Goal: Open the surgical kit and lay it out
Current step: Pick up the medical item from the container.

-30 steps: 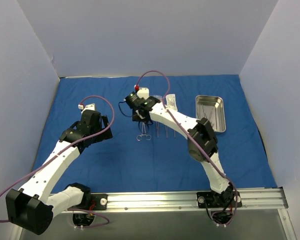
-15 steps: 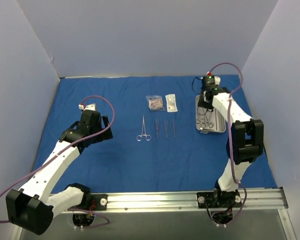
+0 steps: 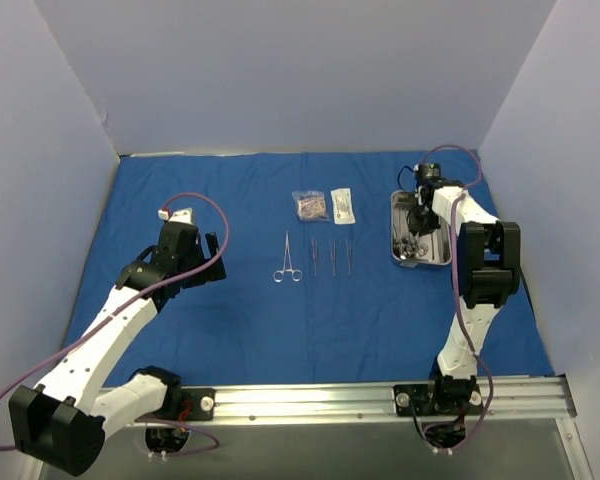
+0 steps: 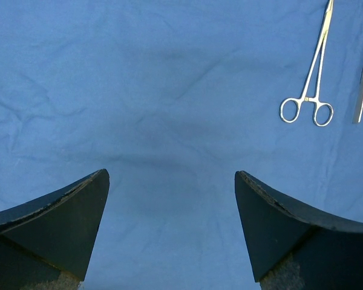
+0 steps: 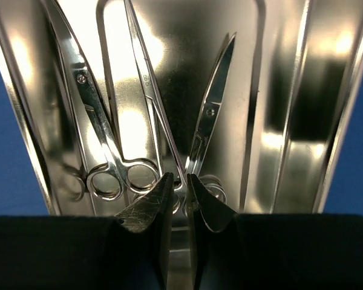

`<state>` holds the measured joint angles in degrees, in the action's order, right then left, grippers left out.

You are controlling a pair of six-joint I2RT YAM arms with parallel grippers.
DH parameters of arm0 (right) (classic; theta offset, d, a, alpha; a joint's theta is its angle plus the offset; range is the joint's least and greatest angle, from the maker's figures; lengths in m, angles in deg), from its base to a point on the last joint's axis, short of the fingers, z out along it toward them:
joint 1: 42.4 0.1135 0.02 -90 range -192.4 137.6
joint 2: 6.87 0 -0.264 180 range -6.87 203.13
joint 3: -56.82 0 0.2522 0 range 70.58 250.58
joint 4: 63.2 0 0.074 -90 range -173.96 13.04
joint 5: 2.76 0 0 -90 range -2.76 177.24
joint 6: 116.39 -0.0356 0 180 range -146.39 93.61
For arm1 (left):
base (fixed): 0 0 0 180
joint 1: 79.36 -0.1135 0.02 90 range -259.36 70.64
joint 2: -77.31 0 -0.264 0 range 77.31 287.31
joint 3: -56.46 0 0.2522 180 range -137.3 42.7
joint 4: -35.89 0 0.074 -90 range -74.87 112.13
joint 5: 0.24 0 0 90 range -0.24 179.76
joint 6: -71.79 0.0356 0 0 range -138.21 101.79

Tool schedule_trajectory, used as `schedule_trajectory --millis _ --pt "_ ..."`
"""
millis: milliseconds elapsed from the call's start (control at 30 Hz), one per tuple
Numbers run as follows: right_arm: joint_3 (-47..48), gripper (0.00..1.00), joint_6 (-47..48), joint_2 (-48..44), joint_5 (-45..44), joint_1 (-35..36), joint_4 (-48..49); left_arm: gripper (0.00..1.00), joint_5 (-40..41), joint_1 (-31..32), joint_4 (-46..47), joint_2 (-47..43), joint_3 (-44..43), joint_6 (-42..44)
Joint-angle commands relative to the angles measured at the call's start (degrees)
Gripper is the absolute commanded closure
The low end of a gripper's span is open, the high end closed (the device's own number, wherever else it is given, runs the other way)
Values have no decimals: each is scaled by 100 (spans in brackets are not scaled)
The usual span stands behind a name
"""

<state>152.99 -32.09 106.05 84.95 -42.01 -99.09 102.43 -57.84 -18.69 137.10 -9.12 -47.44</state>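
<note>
The royal-blue cloth wrap lies spread flat. On it sit a ring-handled forceps, three tweezers and two clear packets. The steel tray stands at the right with several scissor-like instruments in it. My right gripper is down in the tray; in the right wrist view its jaws are nearly shut and empty just above the instruments' rings. My left gripper is open and empty over bare cloth, with the forceps ahead to its right.
Grey walls close in the back and both sides. A metal rail runs along the near edge. The cloth has shallow creases to the left of my left gripper.
My right arm swung from the middle of the cloth over to the tray and lowered its gripper in among the instruments. The left arm has barely shifted.
</note>
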Motion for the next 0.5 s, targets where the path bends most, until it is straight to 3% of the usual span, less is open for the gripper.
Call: schedule_trajectory --millis 0,467 --pt "302 89 446 115 149 -12 -239 6 -142 -42 320 -152 48 155" --pt "583 87 833 652 132 -188 -300 6 -142 -42 364 -231 136 243"
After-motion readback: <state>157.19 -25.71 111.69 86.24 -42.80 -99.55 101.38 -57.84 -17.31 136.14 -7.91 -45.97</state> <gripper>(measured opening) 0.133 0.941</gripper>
